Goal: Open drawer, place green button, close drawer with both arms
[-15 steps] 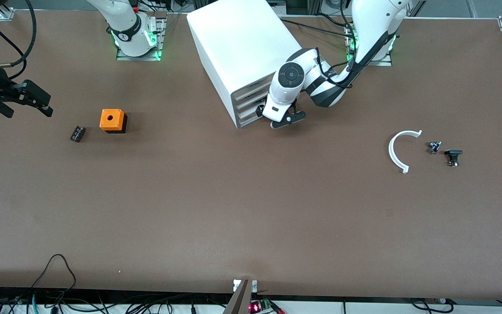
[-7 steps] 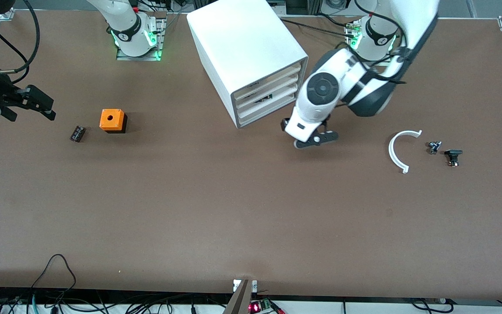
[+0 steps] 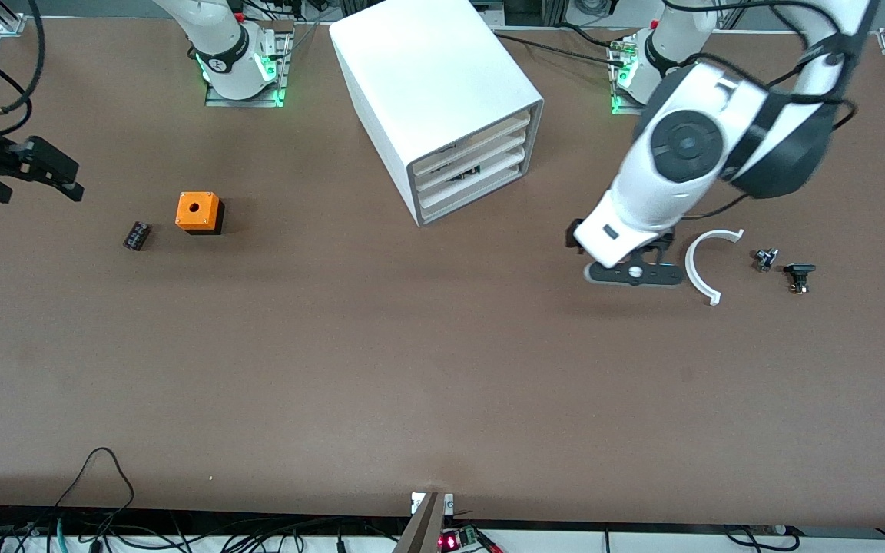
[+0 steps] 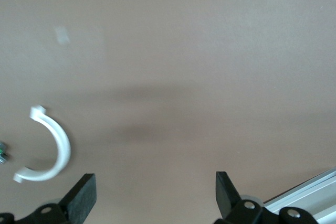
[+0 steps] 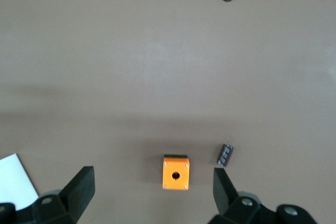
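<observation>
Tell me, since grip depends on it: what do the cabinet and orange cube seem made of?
Cabinet: likely smooth plastic or painted metal; uniform white with a soft sheen. Orange cube: probably matte moulded plastic; even colour, crisp edges, round hole.

A robotics lab — two white jointed arms (image 3: 719,146) bolted to metal base plates (image 3: 246,96) with green status lights along the top of the frame. A wide brown counter (image 3: 412,369) fills the view; loose black cables (image 3: 97,476) and a small circuit board with a red light (image 3: 454,541) trail along its lower edge.
</observation>
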### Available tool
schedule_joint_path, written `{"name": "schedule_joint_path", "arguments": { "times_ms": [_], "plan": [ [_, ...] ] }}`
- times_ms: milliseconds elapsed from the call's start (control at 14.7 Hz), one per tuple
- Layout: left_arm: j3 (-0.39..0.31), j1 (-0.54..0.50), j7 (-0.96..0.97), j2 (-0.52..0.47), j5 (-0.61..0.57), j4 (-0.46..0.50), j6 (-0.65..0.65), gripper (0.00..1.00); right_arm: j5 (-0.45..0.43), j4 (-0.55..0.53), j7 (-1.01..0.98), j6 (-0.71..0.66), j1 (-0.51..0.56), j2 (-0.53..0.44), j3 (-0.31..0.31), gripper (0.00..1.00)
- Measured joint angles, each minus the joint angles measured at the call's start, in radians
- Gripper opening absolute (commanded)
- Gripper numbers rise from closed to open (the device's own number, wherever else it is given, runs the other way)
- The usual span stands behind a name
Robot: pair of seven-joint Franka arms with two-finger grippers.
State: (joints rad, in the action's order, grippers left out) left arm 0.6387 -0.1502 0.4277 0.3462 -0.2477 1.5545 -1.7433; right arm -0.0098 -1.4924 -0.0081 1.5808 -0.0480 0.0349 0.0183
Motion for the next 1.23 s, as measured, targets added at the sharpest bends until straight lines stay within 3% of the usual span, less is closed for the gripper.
{"name": "schedule_joint_path", "arguments": {
  "times_ms": [136,272,545,681,953,1225],
  "plan": [
    [-0.018,-0.042,-0.118,-0.039,0.001,-0.022,0.005,1.0,0.0,0.067,0.0,-0.043,0.0,0.031,0.0,1.0],
    [-0.096,-0.041,-0.227,-0.092,0.052,-0.025,0.012,1.0,0.0,0.086,0.002,-0.053,0.0,0.046,0.001,1.0],
    [-0.388,0.06,-0.448,-0.21,0.199,0.028,0.027,1.0,0.0,0.069,0.002,-0.01,0.002,0.042,0.009,1.0],
    [-0.483,0.103,-0.505,-0.259,0.212,0.073,0.027,1.0,0.0,0.05,0.002,0.012,0.002,0.03,0.009,1.0],
    [-0.574,0.163,-0.516,-0.34,0.212,0.133,0.025,1.0,0.0,0.039,0.003,0.011,0.002,0.02,0.009,1.0],
    [-0.587,0.167,-0.516,-0.353,0.212,0.149,0.033,1.0,0.0,0.037,0.002,0.013,0.001,0.02,0.009,1.0]
  ]
}}
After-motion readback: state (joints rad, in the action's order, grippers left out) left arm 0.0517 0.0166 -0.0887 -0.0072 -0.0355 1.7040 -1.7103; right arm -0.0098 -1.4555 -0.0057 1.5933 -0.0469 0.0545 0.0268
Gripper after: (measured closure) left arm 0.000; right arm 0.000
